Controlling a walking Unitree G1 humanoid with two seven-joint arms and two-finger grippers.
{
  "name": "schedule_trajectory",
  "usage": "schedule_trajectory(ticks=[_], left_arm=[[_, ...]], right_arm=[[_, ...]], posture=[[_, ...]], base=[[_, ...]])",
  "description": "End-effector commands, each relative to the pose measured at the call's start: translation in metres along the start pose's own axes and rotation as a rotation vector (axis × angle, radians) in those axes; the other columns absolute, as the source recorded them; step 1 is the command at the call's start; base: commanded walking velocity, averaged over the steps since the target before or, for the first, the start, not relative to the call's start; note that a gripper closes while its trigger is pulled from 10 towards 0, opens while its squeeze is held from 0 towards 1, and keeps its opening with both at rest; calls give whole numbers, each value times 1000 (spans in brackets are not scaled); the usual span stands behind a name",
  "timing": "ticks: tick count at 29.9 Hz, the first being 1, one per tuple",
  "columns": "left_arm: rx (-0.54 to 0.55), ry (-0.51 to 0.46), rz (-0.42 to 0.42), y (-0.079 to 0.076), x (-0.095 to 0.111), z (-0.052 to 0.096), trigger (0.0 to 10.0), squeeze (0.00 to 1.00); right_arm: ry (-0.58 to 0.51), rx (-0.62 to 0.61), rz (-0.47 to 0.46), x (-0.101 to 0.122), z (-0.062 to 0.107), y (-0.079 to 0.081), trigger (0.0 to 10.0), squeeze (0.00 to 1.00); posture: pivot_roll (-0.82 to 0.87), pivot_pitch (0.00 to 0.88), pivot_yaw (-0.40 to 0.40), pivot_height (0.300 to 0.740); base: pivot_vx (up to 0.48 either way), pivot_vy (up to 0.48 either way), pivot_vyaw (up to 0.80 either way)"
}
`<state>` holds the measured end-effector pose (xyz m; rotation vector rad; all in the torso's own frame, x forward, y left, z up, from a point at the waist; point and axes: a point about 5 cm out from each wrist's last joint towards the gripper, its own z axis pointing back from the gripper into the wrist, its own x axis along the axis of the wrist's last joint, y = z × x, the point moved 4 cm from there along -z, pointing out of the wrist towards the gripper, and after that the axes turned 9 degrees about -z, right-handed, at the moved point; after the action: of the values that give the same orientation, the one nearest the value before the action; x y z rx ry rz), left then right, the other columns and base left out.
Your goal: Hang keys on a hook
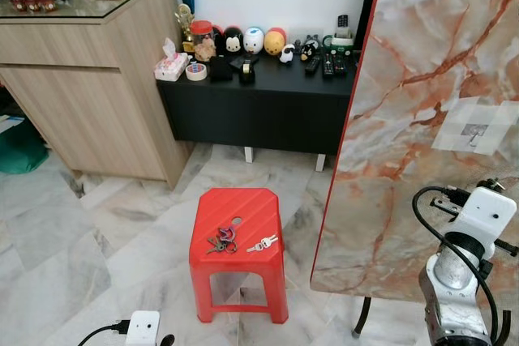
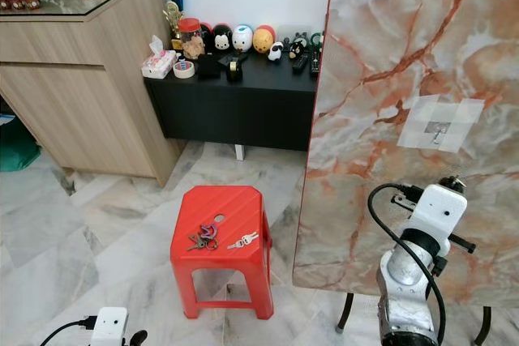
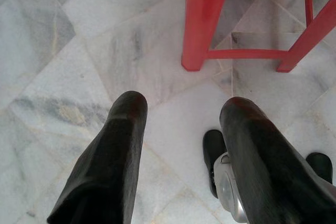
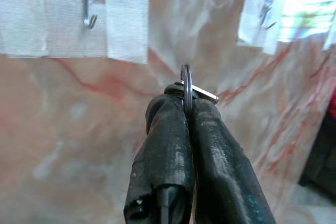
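Right gripper (image 4: pixel 185 100) pinches a key ring (image 4: pixel 186 85) edge-on, just below and beside the hook (image 4: pixel 88 10) taped to the upright marble board (image 1: pixel 422 62). We judge the thin ring may twist or miss the small hook, dropping. Left gripper (image 3: pixel 184 129) hangs spread, idle, near the red stool (image 1: pixel 239 232).

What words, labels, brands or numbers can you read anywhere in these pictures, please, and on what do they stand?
None can be read.
The tissue pack on the black cabinet bears print too small to read.
The jar and the remotes there show no legible marks.
The taped patch around the hook on the marble board is blank.
The key ring pinched in the right gripper shows no lettering.
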<state>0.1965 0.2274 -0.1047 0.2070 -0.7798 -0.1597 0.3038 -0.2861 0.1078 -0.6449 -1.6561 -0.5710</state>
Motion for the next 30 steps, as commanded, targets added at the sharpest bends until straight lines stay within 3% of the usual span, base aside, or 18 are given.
schedule_trajectory(ticks=[1,12,30], left_arm=[[18,9,8,4,-2,0,10000,0],[21,-13,9,2,4,-1,10000,0],[25,-54,7,1,14,-3,10000,0]], right_arm=[[-54,-1,17,14,-5,2,10000,0],[-109,15,96,28,-11,19,10000,0],[-105,-53,185,32,-22,16,10000,0]], posture=[[-51,0,18,740],[-39,0,15,740],[-35,0,14,740]], base=[[0,0,0],[0,0,0],[0,0,0]])
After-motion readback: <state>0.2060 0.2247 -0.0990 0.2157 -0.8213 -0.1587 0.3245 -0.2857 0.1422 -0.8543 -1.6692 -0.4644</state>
